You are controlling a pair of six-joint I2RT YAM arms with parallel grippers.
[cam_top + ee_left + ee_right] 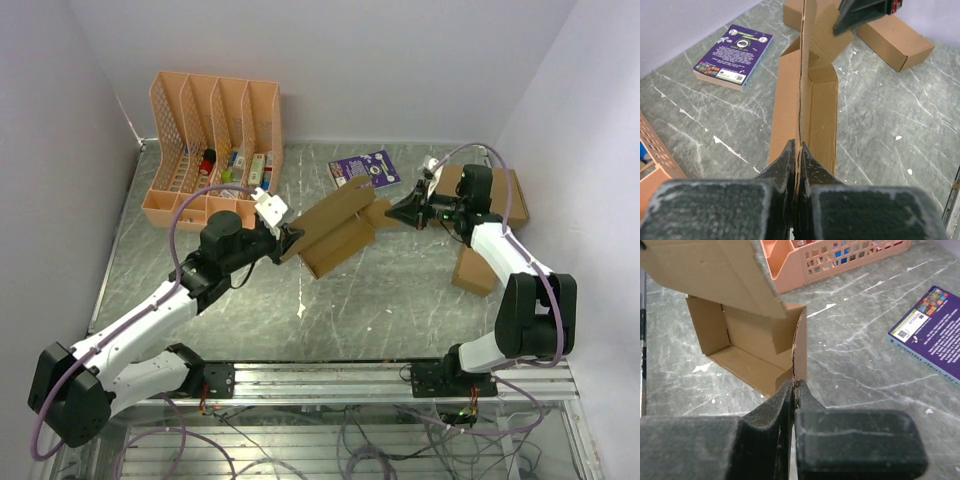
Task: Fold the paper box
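Paper box (338,230): brown cardboard, matt, corrugated core showing at cut edges.
Table (400,300): grey-green marbled top, smooth, faint sheen.
File rack (215,140), 11 o'clock: peach plastic, smooth, perforated.
Booklet (365,168), 12 o'clock: glossy purple printed cover.
Left gripper (798,152) fingers (782,170): black plastic, rough and grainy.
Rail (350,375), 6 o'clock: silvery metal, ribbed.

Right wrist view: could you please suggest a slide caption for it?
Right fingers pinch an edge of the open paper box; orange organizer and purple book lie behind.
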